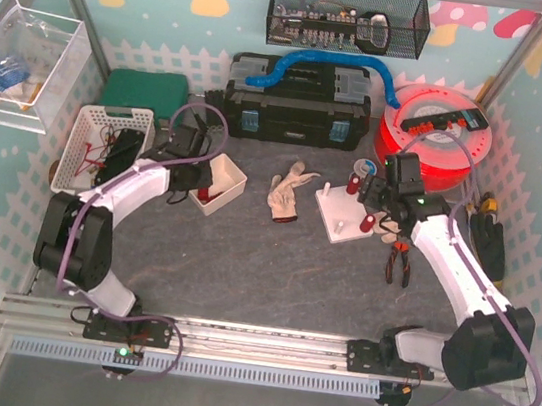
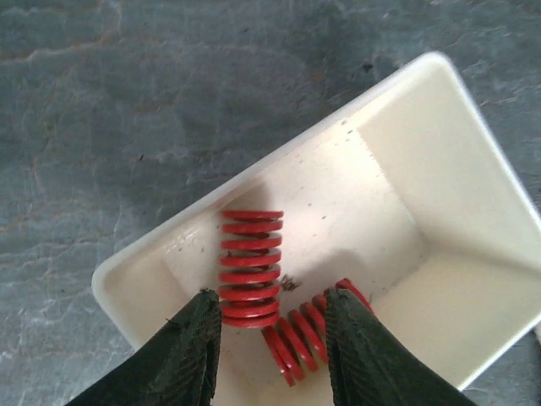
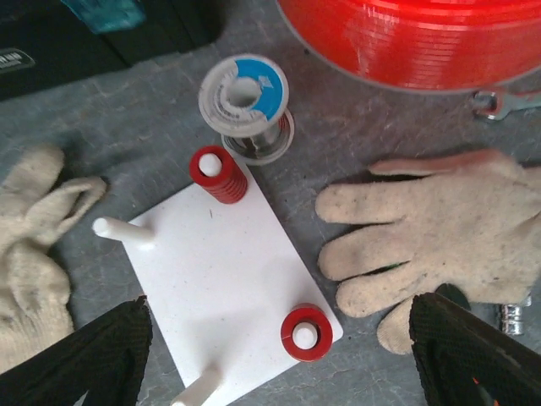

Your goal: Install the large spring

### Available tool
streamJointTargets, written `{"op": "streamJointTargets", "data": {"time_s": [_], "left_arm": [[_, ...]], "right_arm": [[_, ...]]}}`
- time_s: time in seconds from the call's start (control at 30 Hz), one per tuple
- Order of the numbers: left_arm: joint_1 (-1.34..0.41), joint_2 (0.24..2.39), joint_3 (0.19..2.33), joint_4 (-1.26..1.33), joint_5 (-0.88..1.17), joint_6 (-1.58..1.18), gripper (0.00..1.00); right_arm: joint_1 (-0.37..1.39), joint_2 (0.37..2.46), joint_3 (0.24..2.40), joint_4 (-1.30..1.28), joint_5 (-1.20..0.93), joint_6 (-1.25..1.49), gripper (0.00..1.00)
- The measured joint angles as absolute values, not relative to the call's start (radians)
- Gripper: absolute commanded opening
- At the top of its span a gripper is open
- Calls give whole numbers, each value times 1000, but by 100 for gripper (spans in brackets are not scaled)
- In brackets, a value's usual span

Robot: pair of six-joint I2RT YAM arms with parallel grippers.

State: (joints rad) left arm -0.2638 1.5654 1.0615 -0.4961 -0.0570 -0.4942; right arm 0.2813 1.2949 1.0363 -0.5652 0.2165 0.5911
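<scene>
In the left wrist view a white bin (image 2: 439, 152) holds two red springs. The large spring (image 2: 250, 262) lies lengthwise, and a thinner spring (image 2: 297, 337) lies slanted beside its near end. My left gripper (image 2: 270, 351) reaches into the bin with both near ends between its jaws. The left finger (image 2: 190, 355) is against the large spring; nothing is lifted. My right gripper (image 3: 279, 364) hangs wide open over the white peg board (image 3: 220, 271). A short red spring (image 3: 305, 332) sits on a peg between its fingers, and a taller one (image 3: 218, 175) at the far corner.
Two pegs (image 3: 122, 233) stand bare on the board. Work gloves (image 3: 439, 228) lie on both sides of it, and a solder reel (image 3: 245, 106) sits behind. Pliers (image 1: 399, 261), a black toolbox (image 1: 300, 106), a red filament spool (image 1: 432, 135) and a white basket (image 1: 107, 145) ring the work area.
</scene>
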Motion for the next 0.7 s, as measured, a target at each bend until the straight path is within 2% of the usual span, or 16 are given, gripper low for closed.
{"op": "streamJointTargets", "data": {"time_s": [0.2, 0.43, 0.7], "left_arm": [[-272, 1600, 1074, -560, -76, -502, 35], [-275, 1713, 1149, -588, -87, -490, 42], [-276, 1836, 1234, -587, -87, -490, 43]], "right_arm": [[281, 1246, 1050, -602, 213, 591, 87], [281, 1245, 1050, -622, 211, 592, 87], [281, 1198, 1050, -641, 213, 593, 86]]}}
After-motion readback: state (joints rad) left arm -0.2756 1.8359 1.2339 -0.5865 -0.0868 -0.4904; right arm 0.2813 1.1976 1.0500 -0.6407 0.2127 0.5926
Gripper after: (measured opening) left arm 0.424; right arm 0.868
